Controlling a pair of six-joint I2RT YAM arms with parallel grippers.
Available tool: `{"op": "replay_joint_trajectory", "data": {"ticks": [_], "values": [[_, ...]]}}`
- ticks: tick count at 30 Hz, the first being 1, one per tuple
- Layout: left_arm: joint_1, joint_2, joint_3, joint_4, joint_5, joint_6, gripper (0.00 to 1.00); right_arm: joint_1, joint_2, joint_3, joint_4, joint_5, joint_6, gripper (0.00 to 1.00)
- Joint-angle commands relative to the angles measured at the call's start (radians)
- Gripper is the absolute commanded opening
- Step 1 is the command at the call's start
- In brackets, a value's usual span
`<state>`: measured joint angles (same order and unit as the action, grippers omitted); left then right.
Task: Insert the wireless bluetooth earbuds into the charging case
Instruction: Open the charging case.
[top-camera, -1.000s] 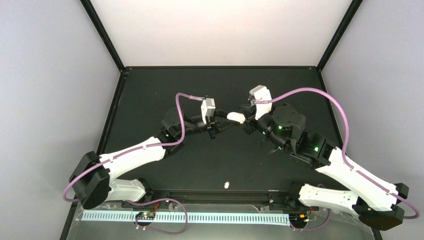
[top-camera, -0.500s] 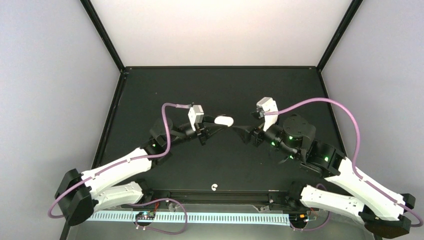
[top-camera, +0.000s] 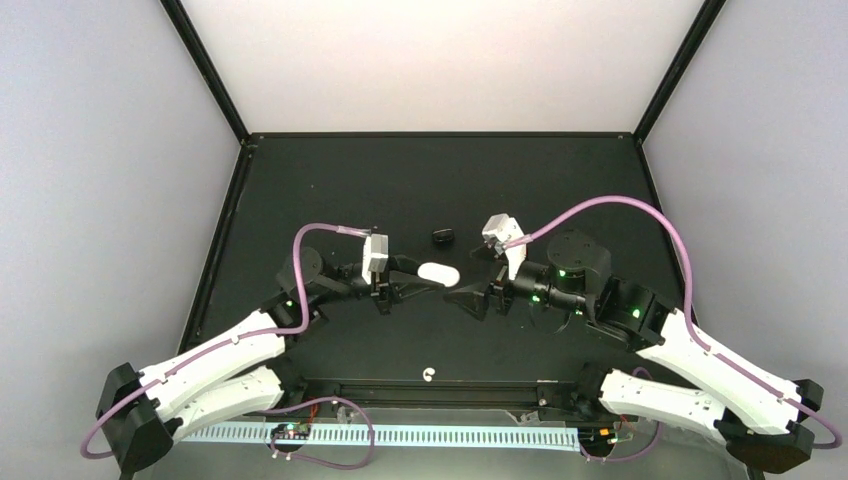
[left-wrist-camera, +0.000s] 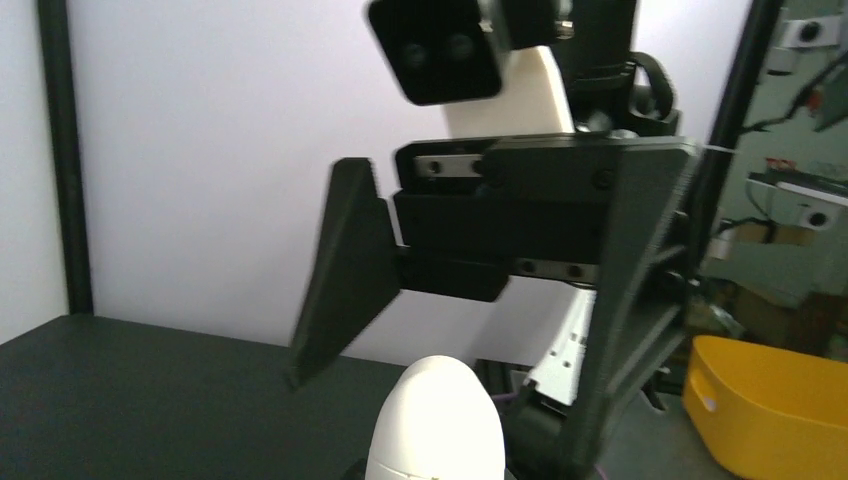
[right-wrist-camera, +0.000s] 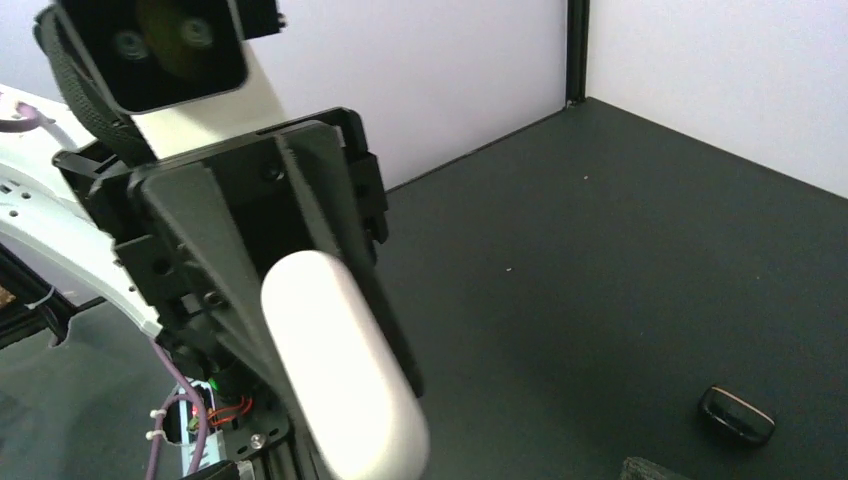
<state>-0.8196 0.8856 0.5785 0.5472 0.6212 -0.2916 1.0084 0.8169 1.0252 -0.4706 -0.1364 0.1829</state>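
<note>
The white pebble-shaped charging case hangs above the mat, and my left gripper is shut on its near end. The case's lid seam looks closed in the left wrist view, where the case fills the bottom centre. My right gripper faces it from the right, open and empty, just clear of the case's tip. Its two dark fingers stand wide apart. In the right wrist view the case sits between the left gripper's fingers. One white earbud lies by the front rail.
A small black oblong thing lies on the mat behind the grippers; whether it is a case or a bud I cannot tell. The black frame rail runs along the near edge, and enclosure walls stand on three sides.
My right gripper opened, let go of the case and drew back. The left gripper carried the case left and nearer. The white earbud by the rail shifted left, and the black thing came into view.
</note>
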Motion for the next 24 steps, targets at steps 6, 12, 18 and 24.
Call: {"op": "replay_joint_trajectory", "data": {"ticks": [6,12,18,24], "values": [[-0.003,-0.063,-0.005,-0.057,0.149,0.021,0.02,-0.004,0.009,0.007,0.048,0.108,0.068,1.00],[-0.003,-0.103,-0.017,-0.100,0.147,0.054,0.02,-0.004,0.027,0.018,0.042,0.145,0.096,1.00],[-0.004,-0.135,-0.037,-0.128,0.133,0.065,0.02,-0.004,0.013,0.028,0.043,0.188,0.121,1.00],[-0.004,-0.212,-0.058,-0.216,0.036,0.064,0.02,-0.004,-0.050,0.007,0.042,0.136,0.119,1.00]]}}
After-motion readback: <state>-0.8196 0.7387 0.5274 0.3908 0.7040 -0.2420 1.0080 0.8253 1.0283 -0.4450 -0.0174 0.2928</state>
